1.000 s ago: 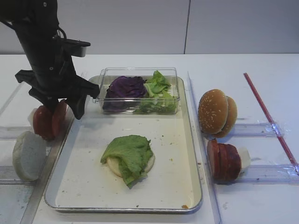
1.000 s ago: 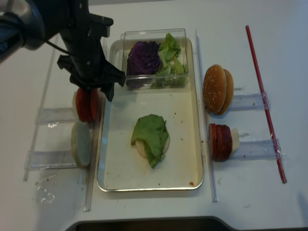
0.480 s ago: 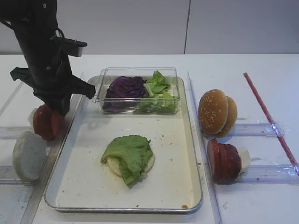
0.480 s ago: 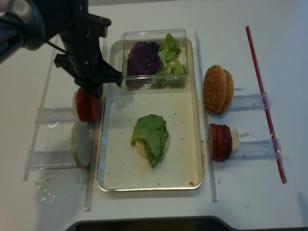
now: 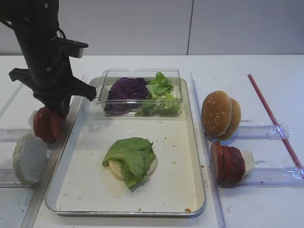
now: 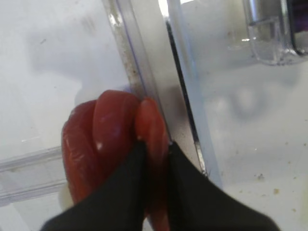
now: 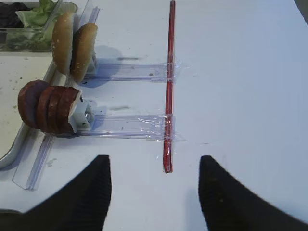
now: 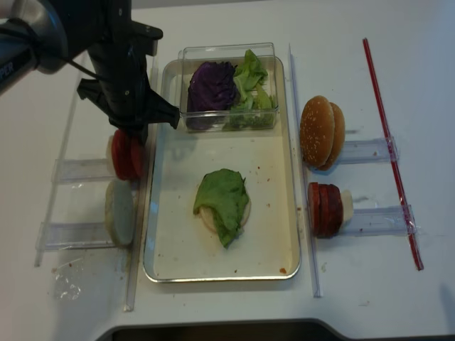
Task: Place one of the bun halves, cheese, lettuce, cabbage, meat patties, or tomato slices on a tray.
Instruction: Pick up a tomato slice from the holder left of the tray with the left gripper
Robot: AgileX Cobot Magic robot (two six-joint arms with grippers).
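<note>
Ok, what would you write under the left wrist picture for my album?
The left gripper pinches one tomato slice from the upright stack beside the tray.

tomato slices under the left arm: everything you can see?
The tomato slices are glossy red discs standing on edge in a short row on a clear plastic rail, just left of the tray rim, with pale cheese standing in front. The left hand has its dark fingers shut on the slice nearest the tray, one on each face. No slice is lifted.
</note>
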